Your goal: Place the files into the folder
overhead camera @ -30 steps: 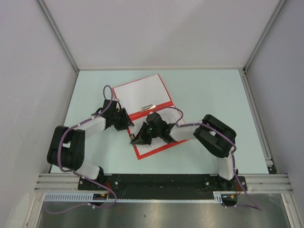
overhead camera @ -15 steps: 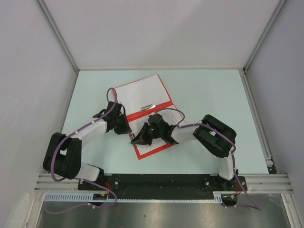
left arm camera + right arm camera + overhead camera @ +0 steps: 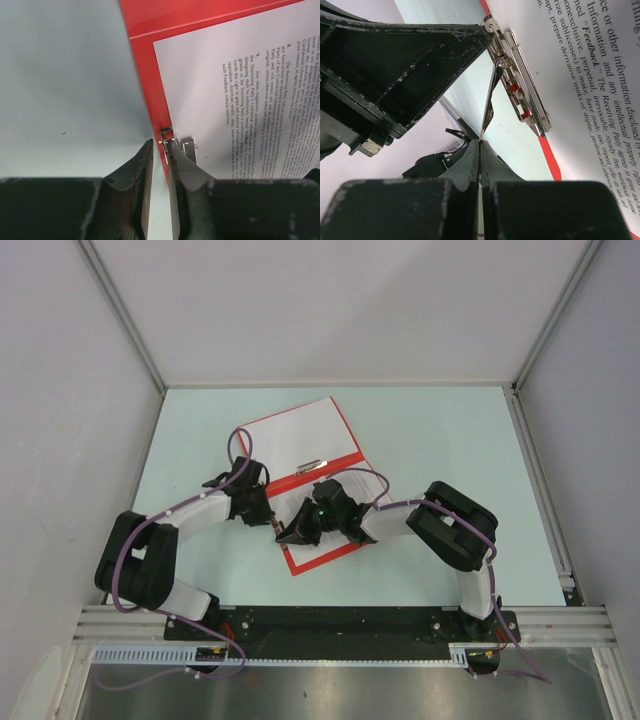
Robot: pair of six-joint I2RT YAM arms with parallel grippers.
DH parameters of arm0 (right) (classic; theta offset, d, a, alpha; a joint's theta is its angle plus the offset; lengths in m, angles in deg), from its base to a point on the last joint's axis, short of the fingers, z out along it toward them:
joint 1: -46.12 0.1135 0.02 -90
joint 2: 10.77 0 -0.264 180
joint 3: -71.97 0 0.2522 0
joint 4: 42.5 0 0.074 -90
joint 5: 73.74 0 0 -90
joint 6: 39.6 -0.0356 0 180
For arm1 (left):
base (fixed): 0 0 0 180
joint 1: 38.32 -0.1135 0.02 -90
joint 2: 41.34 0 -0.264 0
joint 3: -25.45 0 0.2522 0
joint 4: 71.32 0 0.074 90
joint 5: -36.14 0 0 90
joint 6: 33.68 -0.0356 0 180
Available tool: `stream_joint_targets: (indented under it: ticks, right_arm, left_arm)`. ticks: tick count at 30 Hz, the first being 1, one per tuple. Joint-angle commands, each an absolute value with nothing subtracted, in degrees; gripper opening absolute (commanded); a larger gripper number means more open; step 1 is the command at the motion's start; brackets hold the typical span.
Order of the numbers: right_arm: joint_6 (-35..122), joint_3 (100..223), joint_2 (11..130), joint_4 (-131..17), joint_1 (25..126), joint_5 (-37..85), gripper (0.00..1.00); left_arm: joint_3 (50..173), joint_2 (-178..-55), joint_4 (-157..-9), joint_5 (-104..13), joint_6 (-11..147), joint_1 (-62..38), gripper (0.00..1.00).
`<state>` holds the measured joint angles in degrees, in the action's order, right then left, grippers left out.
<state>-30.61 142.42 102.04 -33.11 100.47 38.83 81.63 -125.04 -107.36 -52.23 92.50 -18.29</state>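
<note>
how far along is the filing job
Done: the papers lie on the open folder, against its metal clip. In hand: the right gripper is shut on the clip's raised lever; the left gripper straddles the folder's edge beside it. Left: clamping the papers, it seems, and closing the folder.

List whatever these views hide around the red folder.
- Top view: the left arm and right arm cover the flat red plastic folder's near half.
- Left wrist view: the left pincer hides part of the silver metal clamp; the printed white paper sheets run off the right edge.
- Right wrist view: the thin strip in the shut right pincer is edge-on, but is the clamp's raised lever.
</note>
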Motion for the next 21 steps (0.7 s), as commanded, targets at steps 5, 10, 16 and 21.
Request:
stream_joint_targets:
  ticks: [5, 10, 16, 21]
  right_arm:
    - [-27.48, 141.19, 102.34, -35.87, 100.35, 37.97, 0.00]
    - [-21.42, 139.35, 103.31, -40.16, 100.00, 38.06, 0.00]
    - [-6.84, 138.82, 104.02, -47.29, 98.16, 37.88, 0.00]
    - [0.20, 138.90, 104.01, -50.37, 94.73, 38.67, 0.00]
  left_arm:
    - [81.49, -130.01, -104.94, -53.15, 92.27, -17.06, 0.18]
    - [83.51, -133.18, -107.49, -55.18, 88.93, -17.06, 0.00]
    - [85.62, -135.20, -108.63, -54.30, 83.93, -17.06, 0.00]
    - [86.68, -135.55, -109.43, -54.30, 82.16, -17.32, 0.00]
